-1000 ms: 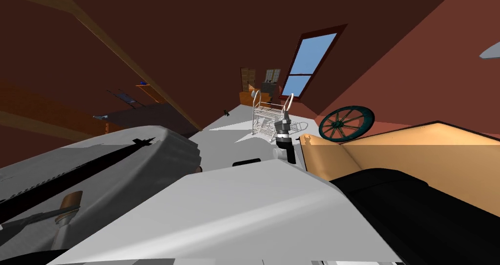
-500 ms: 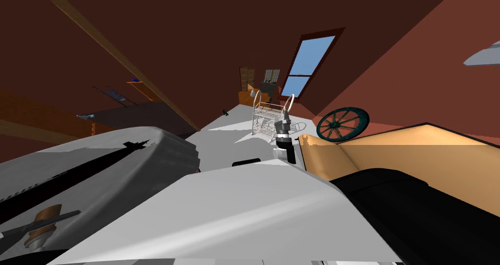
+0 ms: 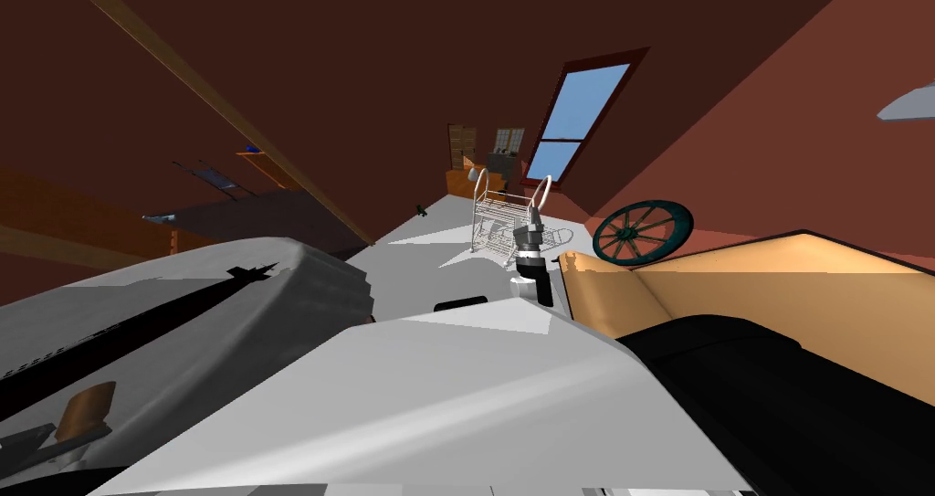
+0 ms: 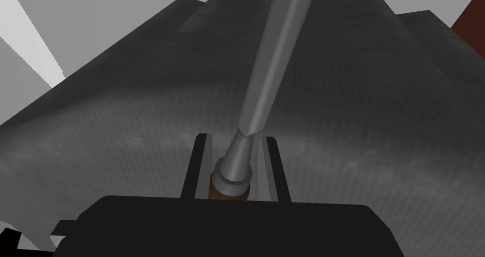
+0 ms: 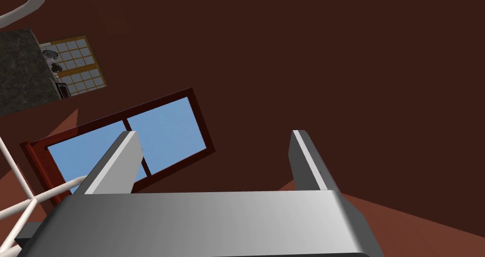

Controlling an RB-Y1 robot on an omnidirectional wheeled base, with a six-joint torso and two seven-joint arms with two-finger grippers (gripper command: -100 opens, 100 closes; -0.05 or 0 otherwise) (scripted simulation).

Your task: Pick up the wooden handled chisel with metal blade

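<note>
Left jaws pinched the chisel (image 4: pixel 259 98) at its brown handle, grey blade pointing away, over what looked like a dark grey cover (image 4: pixel 118 126), right jaws spread wide, near a wire rack (image 3: pixel 498 218).

Main surface (image 3: pixel 429 253): pale grey-white and flat, runs away from me toward the far wall. Standing on it: a white wire rack (image 3: pixel 500 218), upright, near the far end. A small dark item (image 3: pixel 422 211) sits to the rack's left, apart from it, too small to identify.

Left side: a big grey textured slab (image 3: pixel 274 285) with a rounded, stepped edge and a dark band along it. Can't tell if it lies on the main surface or abuts it. The chisel (image 4: pixel 265 79), clamped in the left hand (image 4: pixel 235 137), has its blade out over the slab; contact not readable.

Right side: a tan surface (image 3: pixel 730 276) with a dark rim, butting against the pale one.
</note>
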